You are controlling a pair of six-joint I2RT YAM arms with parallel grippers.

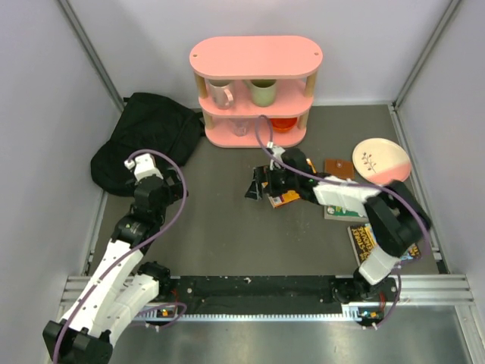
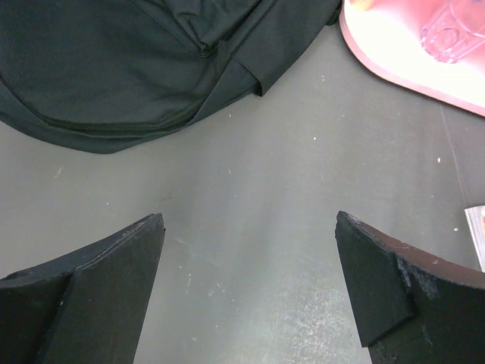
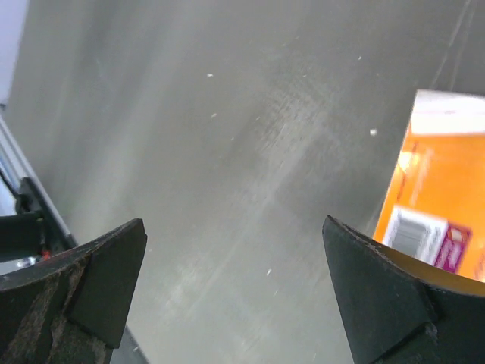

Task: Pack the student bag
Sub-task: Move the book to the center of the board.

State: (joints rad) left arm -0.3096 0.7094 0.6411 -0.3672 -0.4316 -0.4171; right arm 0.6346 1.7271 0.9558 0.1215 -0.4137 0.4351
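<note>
The student bag lies slumped and wrinkled on the table to the left of the pink shelf, its near corner coming right up to the shelf's lowest tier; whether the two touch cannot be told. The left gripper hovers over bare table in front of and left of the shelf, just short of the bag's rounded edge, fingers spread wide with nothing between them. The right gripper sits low in front of the shelf, also spread wide and holding nothing, with an orange book just beside one finger. On the shelf's middle tier stand a pale pink mug and a green mug; on its bottom tier are a clear glass and an orange bowl. A cream and pink plate lies to the right of the shelf, with a brown wallet between plate and shelf front.
</note>
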